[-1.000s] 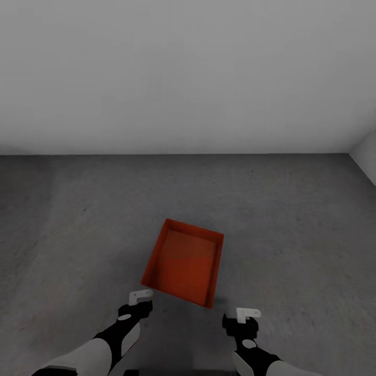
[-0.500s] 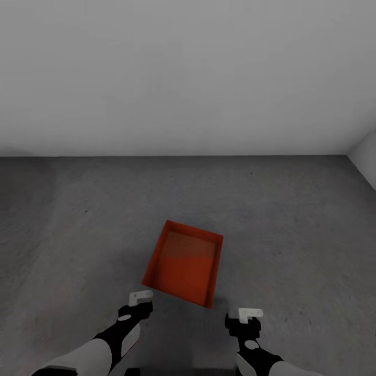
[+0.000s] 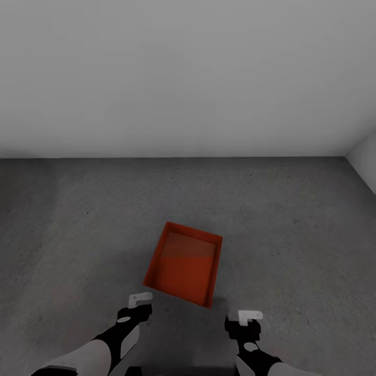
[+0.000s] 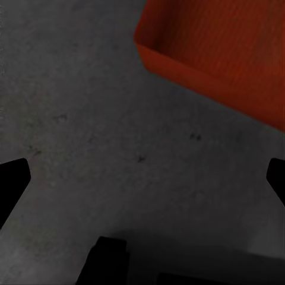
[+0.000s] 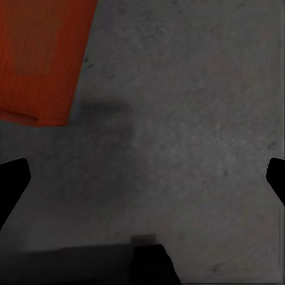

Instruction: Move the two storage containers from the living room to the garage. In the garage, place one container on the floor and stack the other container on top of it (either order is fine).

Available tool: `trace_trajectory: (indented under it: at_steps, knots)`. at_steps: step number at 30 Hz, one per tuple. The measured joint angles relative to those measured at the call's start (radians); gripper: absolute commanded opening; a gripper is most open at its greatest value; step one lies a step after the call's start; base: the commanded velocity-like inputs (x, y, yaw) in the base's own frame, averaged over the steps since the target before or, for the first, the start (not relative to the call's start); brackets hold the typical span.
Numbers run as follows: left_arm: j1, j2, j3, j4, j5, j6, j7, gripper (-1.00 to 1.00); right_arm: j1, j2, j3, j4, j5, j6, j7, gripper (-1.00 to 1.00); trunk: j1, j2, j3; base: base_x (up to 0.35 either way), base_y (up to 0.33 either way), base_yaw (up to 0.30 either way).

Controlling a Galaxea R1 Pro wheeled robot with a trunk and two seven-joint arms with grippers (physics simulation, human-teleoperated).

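**One bin down on the garage floor, both claws empty**

An orange-red bin (image 3: 184, 263) is sitting open side up on the grey concrete floor (image 3: 292, 235), in the lower middle of the head view, with a plain white wall (image 3: 188, 73) filling the upper half. It is lying slightly skewed, its near edge running down to the right.

The left claw (image 3: 140, 299) is hovering just short of the bin's near left corner, not touching it. The right claw (image 3: 249, 315) is hanging lower right of the bin's near right corner, a little further off. Both are holding nothing. In each wrist view the dark fingertips are sitting at opposite edges of the frame, so both claws are spread wide, with bare concrete between them and the bin at the frame's upper corner.

By my reading, the first half is done: one bin is resting in the garage. I see just one bin here. The next move likely calls for fetching the other from the living room, then lowering it squarely onto this one.
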Motion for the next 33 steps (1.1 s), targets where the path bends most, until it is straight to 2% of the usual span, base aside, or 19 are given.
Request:
trace_trajectory:
  at_steps: [4, 13, 20, 24, 33]
  knots:
    - [0.000, 0.000, 0.000, 0.018, 0.000, 0.000, 0.000, 1.00, 0.000, 0.001, -0.001, 0.040, -0.001, -0.001, -0.001, 1.00, -0.015, 0.028, 0.013, 0.000, 0.000, -0.006]
    - [0.000, 0.004, 0.000, 0.085, 0.011, -0.005, 0.001, 1.00, 0.001, 0.005, -0.001, 0.064, -0.007, 0.008, -0.001, 1.00, -0.050, 0.091, 0.050, 0.000, 0.000, -0.078]
    - [0.000, 0.006, 0.001, 0.114, 0.080, -0.006, 0.001, 1.00, 0.015, 0.005, -0.004, 0.067, -0.013, 0.008, 0.002, 1.00, -0.077, 0.140, 0.083, 0.000, 0.000, -0.075]
    - [0.002, 0.013, 0.000, 0.116, 0.113, -0.004, -0.005, 1.00, 0.062, 0.005, -0.005, 0.067, -0.014, 0.004, 0.003, 1.00, -0.092, 0.168, 0.101, 0.000, 0.000, -0.019]
    - [0.007, 0.029, 0.000, 0.117, 0.125, -0.004, -0.010, 1.00, 0.088, -0.001, -0.007, 0.073, -0.015, 0.013, 0.003, 1.00, -0.127, 0.231, 0.143, 0.000, 0.000, -0.002]
